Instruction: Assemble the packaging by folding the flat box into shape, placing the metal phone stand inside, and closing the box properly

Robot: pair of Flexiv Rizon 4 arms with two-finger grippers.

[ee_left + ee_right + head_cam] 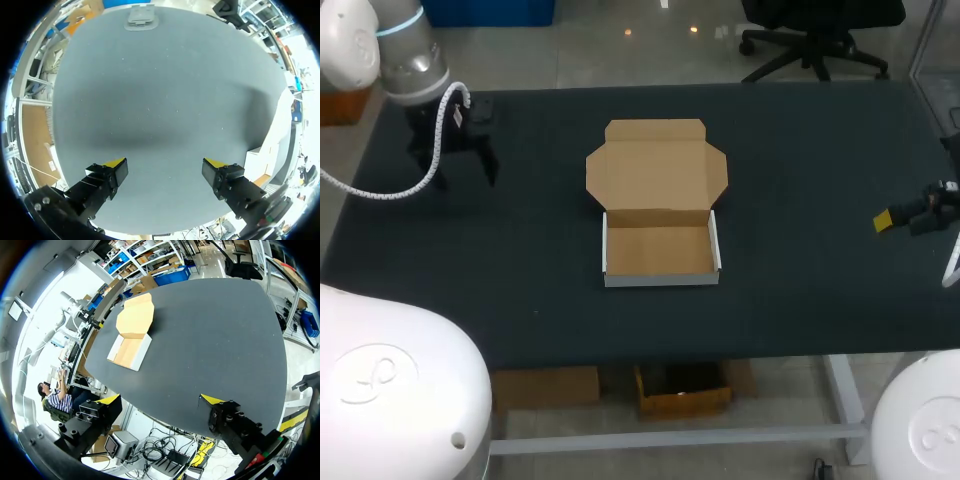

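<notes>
Cardboard box (658,205) sits in the middle of the table (800,180), tray part folded up, lid lying open flat behind it. Left gripper (165,167) hovers near the far left corner, fingers wide apart, nothing in them. Right gripper (160,400) is out by the right edge, fingers spread too, both well away from the box

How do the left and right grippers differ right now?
Left gripper points down over the table, near its far left corner; right gripper sits near the table's right edge, angled across it toward the box. Both are open, empty and away from the box.
</notes>
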